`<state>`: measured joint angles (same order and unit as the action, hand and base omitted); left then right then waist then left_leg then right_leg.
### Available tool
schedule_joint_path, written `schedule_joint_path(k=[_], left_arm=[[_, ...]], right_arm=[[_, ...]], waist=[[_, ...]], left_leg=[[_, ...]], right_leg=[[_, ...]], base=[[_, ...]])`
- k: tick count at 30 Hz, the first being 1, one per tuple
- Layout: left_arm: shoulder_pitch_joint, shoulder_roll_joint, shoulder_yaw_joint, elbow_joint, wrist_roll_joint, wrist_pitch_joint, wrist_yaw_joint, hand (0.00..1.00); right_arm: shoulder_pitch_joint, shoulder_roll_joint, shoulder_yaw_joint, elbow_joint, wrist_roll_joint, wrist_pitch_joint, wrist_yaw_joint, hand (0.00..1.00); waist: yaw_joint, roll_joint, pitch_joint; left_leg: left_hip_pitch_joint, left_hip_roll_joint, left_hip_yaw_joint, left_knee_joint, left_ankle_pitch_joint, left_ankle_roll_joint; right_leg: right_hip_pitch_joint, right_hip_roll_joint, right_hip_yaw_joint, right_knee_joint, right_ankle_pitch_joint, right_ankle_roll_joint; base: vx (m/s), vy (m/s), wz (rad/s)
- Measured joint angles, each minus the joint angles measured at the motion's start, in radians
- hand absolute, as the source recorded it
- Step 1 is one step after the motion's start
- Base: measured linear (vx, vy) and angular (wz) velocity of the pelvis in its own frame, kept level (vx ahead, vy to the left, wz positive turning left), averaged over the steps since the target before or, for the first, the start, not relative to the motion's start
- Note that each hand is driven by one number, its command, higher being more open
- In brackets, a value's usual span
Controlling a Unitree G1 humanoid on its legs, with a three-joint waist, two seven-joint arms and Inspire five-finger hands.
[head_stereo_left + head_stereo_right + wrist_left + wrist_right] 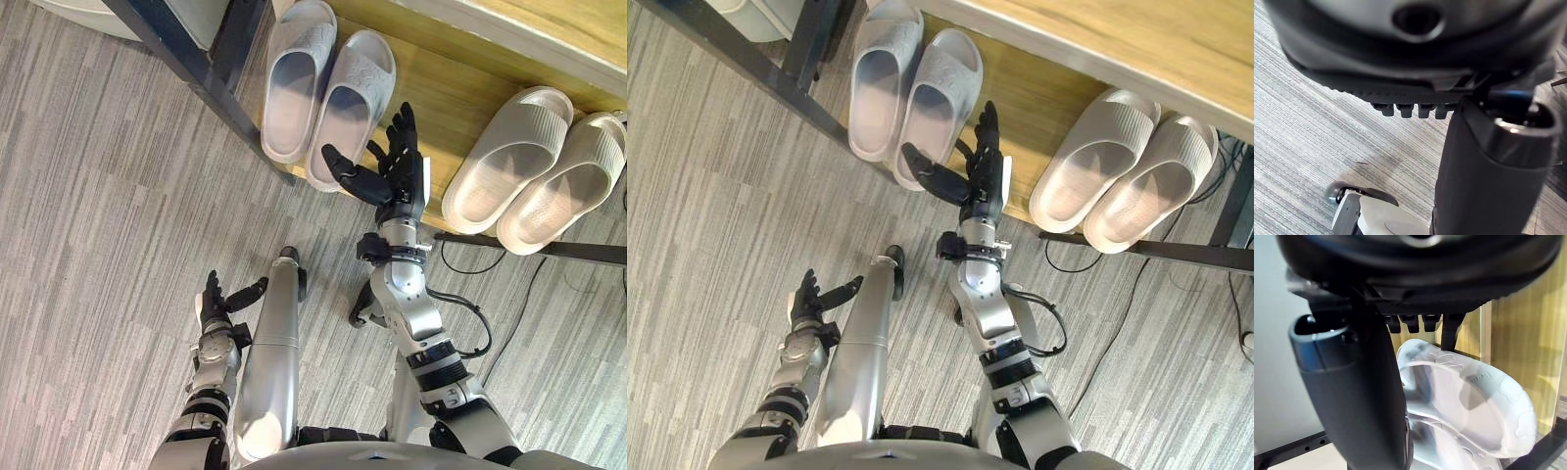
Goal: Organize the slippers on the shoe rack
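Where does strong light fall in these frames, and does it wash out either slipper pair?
Left eye view: sunlight brightens the beige slippers, but their outlines are readable; the grey slippers sit partly in shade. Right wrist view: light glows on the wooden panel beside them.

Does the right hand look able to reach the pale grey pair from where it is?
Probably yes: the right hand is open just beside the pale grey pair on the wooden shelf, with nothing between them.
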<state>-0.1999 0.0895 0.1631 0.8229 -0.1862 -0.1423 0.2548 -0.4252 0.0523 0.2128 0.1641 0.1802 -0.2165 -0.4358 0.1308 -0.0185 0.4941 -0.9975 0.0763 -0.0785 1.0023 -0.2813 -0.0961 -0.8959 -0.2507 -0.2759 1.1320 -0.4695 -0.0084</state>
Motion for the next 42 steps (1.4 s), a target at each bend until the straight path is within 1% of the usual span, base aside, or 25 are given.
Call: schedule_joint_path(k=[4,6,9,14,21,25,27,29,33,34,35,38,39,40,42], left_arm=[[-0.001,-0.006,0.001,0.000,0.000,0.000,-0.001,1.00],[-0.001,-0.008,0.001,0.000,0.000,0.000,-0.003,1.00],[-0.002,-0.013,0.001,0.004,0.000,0.000,-0.006,1.00],[-0.002,-0.017,0.002,0.008,0.000,0.003,-0.006,1.00],[-0.001,-0.021,0.010,0.024,0.000,0.014,-0.005,1.00],[-0.001,-0.023,0.011,0.025,-0.001,0.016,0.002,1.00],[-0.001,-0.023,0.011,0.024,0.000,0.016,0.002,1.00],[-0.001,-0.022,0.011,0.023,0.000,0.015,0.008,1.00],[0.000,-0.022,0.009,0.021,0.000,0.013,0.014,1.00],[0.000,-0.022,0.006,0.020,0.000,0.012,0.019,1.00],[0.003,-0.022,-0.002,0.020,0.000,0.012,0.020,1.00],[0.025,-0.034,-0.049,0.004,0.001,0.010,0.005,1.00],[0.034,-0.039,-0.073,0.005,0.012,0.011,-0.002,1.00],[0.040,-0.037,-0.082,0.007,0.025,0.013,-0.006,1.00],[0.069,-0.031,-0.112,0.011,0.043,0.013,-0.008,1.00]], right_arm=[[-0.046,-0.016,-0.010,0.018,0.008,0.007,-0.001,1.00],[-0.060,-0.018,-0.037,0.029,0.018,0.009,-0.002,1.00],[-0.062,-0.026,-0.038,0.029,0.017,0.010,-0.003,1.00],[-0.060,-0.025,-0.038,0.028,0.003,0.013,-0.003,1.00],[0.059,-0.001,-0.035,-0.033,-0.065,0.021,-0.016,1.00],[0.158,0.015,-0.033,-0.092,-0.123,0.042,-0.029,1.00],[0.180,0.019,-0.033,-0.105,-0.146,0.045,-0.034,1.00],[0.241,0.012,-0.020,-0.151,-0.222,0.051,-0.057,1.00],[0.311,0.008,0.010,-0.226,-0.282,0.054,-0.092,1.00],[0.335,0.008,0.027,-0.255,-0.311,0.054,-0.094,1.00],[0.345,0.004,0.042,-0.272,-0.332,0.054,-0.093,1.00],[0.383,-0.002,0.064,-0.322,-0.367,0.054,-0.086,1.00],[0.404,-0.004,0.068,-0.334,-0.385,0.054,-0.074,1.00],[0.414,-0.006,0.074,-0.336,-0.385,0.054,-0.068,1.00],[0.462,-0.023,0.093,-0.337,-0.390,0.053,-0.046,1.00]], waist=[[0.003,0.008,0.000],[0.006,0.010,0.000],[0.006,0.020,-0.002],[0.007,0.028,0.000],[0.008,0.032,0.000],[0.006,0.032,0.000],[0.005,0.032,0.000],[0.000,0.031,0.000],[-0.010,0.028,-0.003],[-0.020,0.022,-0.006],[-0.027,0.019,-0.014],[-0.033,0.015,-0.027],[-0.033,0.012,-0.037],[-0.035,0.009,-0.048],[-0.044,-0.002,-0.078]], left_leg=[[-0.005,-0.001,-0.003,0.001,0.000,-0.001],[-0.006,-0.003,-0.005,0.003,0.000,-0.001],[-0.012,-0.003,-0.012,0.009,0.000,-0.001],[-0.008,-0.003,-0.013,0.014,0.000,-0.001],[0.028,-0.003,-0.012,0.009,-0.001,0.001],[0.065,-0.002,-0.010,-0.005,-0.001,0.001],[0.072,0.000,-0.009,-0.009,-0.001,0.001],[0.107,0.002,-0.009,-0.032,0.001,-0.002],[0.178,0.005,0.002,-0.080,0.002,-0.001],[0.212,0.005,0.008,-0.101,0.002,-0.001],[0.231,0.005,0.012,-0.118,0.003,0.001],[0.294,0.006,0.019,-0.161,0.004,0.003],[0.332,0.006,0.024,-0.191,0.008,0.008],[0.346,0.006,0.026,-0.205,0.010,0.010],[0.411,0.005,0.037,-0.275,0.029,0.012]], right_leg=[[-0.003,-0.001,-0.003,0.003,-0.002,-0.003],[-0.003,-0.004,-0.005,0.007,-0.004,-0.007],[-0.002,-0.004,-0.013,0.009,-0.005,-0.010],[0.002,-0.004,-0.013,0.014,-0.006,-0.010],[0.041,-0.004,-0.015,0.004,-0.006,-0.010],[0.076,-0.001,-0.015,-0.009,-0.007,-0.006],[0.083,0.000,-0.015,-0.013,-0.007,-0.006],[0.117,0.006,-0.018,-0.037,-0.003,-0.006],[0.182,0.010,-0.021,-0.084,0.002,-0.001],[0.213,0.011,-0.022,-0.105,0.004,0.003],[0.231,0.013,-0.024,-0.122,0.008,0.008],[0.291,0.018,-0.029,-0.172,0.019,0.018],[0.329,0.021,-0.032,-0.204,0.026,0.022],[0.343,0.022,-0.034,-0.219,0.029,0.024],[0.402,0.022,-0.046,-0.285,0.052,0.031]], base=[[0.00,0.000,0.00],[0.00,0.000,0.04],[0.00,0.009,0.04],[0.00,0.000,0.00],[0.00,0.000,0.00],[0.00,0.000,0.00],[0.00,0.000,0.00],[0.02,0.009,0.00],[0.05,0.018,-0.03],[0.07,0.023,-0.04],[0.09,0.032,-0.04],[0.08,0.035,-0.04],[0.08,0.030,-0.03],[0.10,0.032,-0.02],[0.09,0.027,-0.02]])
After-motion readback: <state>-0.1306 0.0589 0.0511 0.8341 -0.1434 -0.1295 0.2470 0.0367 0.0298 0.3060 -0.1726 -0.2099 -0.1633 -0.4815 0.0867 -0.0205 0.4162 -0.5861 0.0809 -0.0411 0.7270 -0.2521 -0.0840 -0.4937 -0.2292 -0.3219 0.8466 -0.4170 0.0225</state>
